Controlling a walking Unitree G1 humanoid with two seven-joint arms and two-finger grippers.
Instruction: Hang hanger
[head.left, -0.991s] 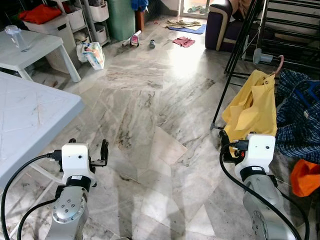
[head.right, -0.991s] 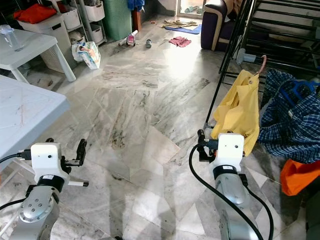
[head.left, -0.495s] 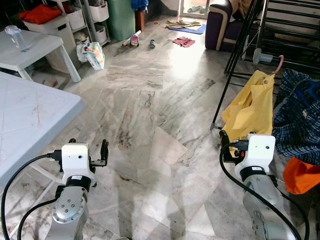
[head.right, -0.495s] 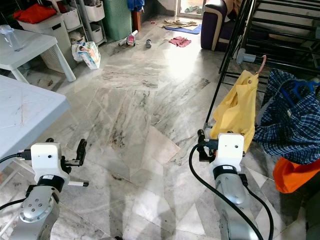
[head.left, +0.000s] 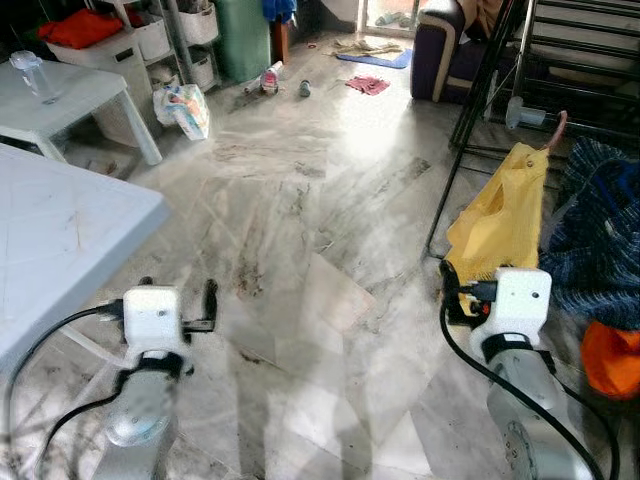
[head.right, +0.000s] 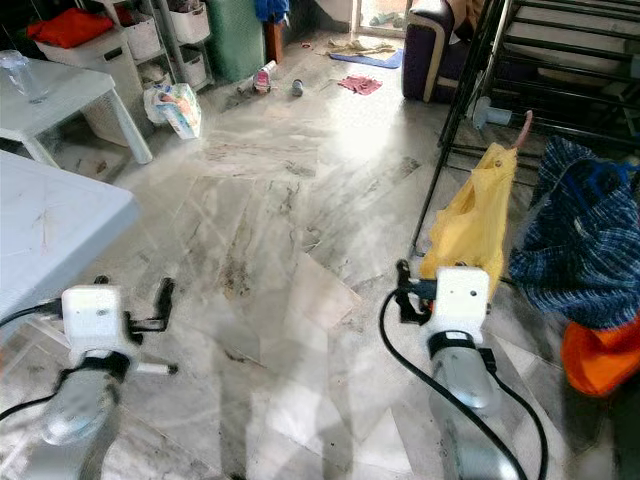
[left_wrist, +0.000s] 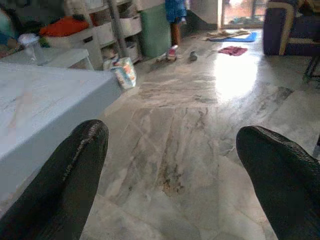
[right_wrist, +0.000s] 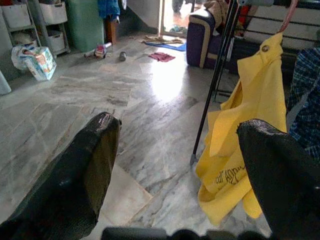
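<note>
Both grippers, the left gripper (left_wrist: 170, 185) and the right gripper (right_wrist: 177, 180), stand open and empty above the marble floor (head.left: 320, 230), so we judge the task barely begun. We see a pink hanger (head.right: 524, 128) hooked on the black rack (head.right: 470, 70), carrying a yellow cloth (head.right: 470, 225), just beyond our right arm; nothing is gripped yet.

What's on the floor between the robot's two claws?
Nothing but bare marble floor between the left claw and the right claw, as the left eye view shows.
</note>
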